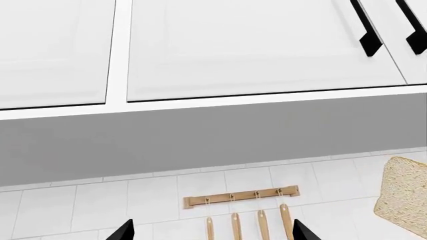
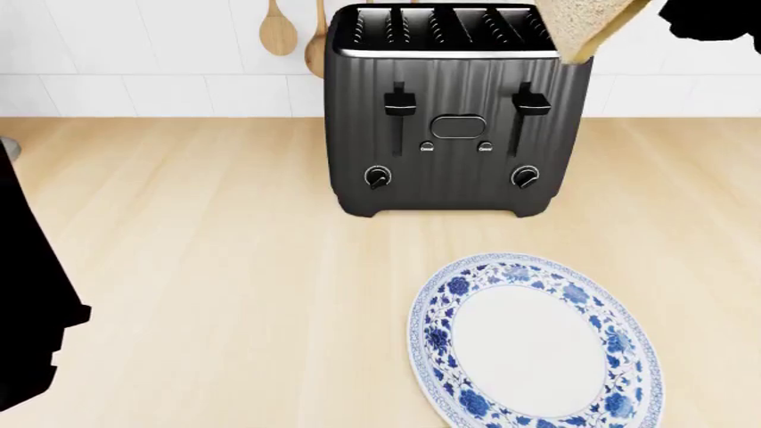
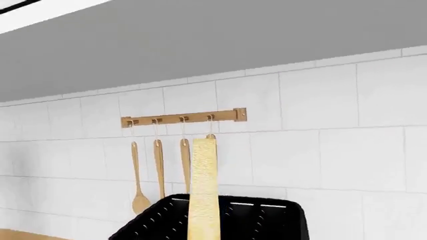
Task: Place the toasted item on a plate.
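Step in hand, as I judge it: carry the lifted slice from above the toaster to the plate.

Left gripper (image 1: 212, 231): only two black fingertips show in the left wrist view, set wide apart with nothing between them, so the jaws stand parted and idle. That camera looks at white cabinet doors (image 1: 260, 47) with black handles and a wooden utensil rail (image 1: 241, 196) on glossy white tile. Best kept clear of the working side.

Toaster (image 2: 458, 116): matte black, ribbed body, four slots, two levers, two knobs. It stands on a pale wood-grain counter (image 2: 191, 250).

Toasted item (image 2: 586, 25): a thick slice, porous tan crumb, golden crust edge, tilted in the air above the toaster's right-hand slot and clear of it. The right wrist view shows it edge-on, a narrow yellow strip. The right gripper shows only as a dark mass at the head view's upper right corner. It clamps the slice.

Plate (image 2: 535, 343): round, glazed white, blue floral rim, flat on the counter in front of the toaster, toward its right side.

Advice: bring the slice forward and down over the white centre, lay it flat, and release low.
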Tool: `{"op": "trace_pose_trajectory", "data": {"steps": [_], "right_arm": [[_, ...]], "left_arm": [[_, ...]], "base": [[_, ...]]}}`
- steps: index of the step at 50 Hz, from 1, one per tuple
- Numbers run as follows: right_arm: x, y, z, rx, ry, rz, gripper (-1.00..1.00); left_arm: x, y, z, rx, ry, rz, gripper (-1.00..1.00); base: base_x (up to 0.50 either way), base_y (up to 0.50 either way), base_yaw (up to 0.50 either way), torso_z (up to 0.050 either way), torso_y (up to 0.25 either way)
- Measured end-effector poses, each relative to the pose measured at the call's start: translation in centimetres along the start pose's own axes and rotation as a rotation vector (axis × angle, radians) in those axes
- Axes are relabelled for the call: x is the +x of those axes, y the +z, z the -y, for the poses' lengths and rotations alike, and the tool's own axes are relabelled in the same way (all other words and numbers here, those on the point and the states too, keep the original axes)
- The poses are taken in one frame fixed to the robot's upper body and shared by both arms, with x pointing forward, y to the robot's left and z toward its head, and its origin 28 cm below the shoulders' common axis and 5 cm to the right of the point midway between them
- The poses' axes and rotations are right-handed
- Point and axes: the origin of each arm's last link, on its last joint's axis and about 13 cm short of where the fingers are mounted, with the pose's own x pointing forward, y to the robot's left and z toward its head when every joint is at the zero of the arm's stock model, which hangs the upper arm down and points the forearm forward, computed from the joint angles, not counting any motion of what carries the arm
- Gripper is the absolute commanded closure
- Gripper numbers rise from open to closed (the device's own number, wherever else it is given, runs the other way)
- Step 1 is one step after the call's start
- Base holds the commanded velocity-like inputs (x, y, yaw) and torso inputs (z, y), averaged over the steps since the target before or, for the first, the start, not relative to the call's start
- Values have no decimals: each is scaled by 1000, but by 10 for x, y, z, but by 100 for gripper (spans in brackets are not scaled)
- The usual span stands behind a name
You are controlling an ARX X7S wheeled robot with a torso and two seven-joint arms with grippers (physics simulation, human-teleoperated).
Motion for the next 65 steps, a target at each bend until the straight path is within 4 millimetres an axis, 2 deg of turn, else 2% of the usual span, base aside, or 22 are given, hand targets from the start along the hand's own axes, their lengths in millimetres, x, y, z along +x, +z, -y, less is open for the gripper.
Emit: {"op": "trace_pose_trajectory", "data": {"steps": [13,22,42,65], "right_arm": [[-46,-25,-1,113,23,56,100],[-65,-43,-8,153,36,69,100],[-95,-85,-23,215,73,25,100],[-111,-114,-20,259,82,-55,100]], "left_arm": [[0,0,1,-2,-1,-1,-100],[0,0,1,-3,-1,-1,-100],[0,0,1,-3,3,-2,-100],[0,-1,2,-3,2,-7,-100]], "base": [[0,0,0,0,0],[0,0,0,0,0],[0,0,0,0,0],[0,0,0,0,0]]}}
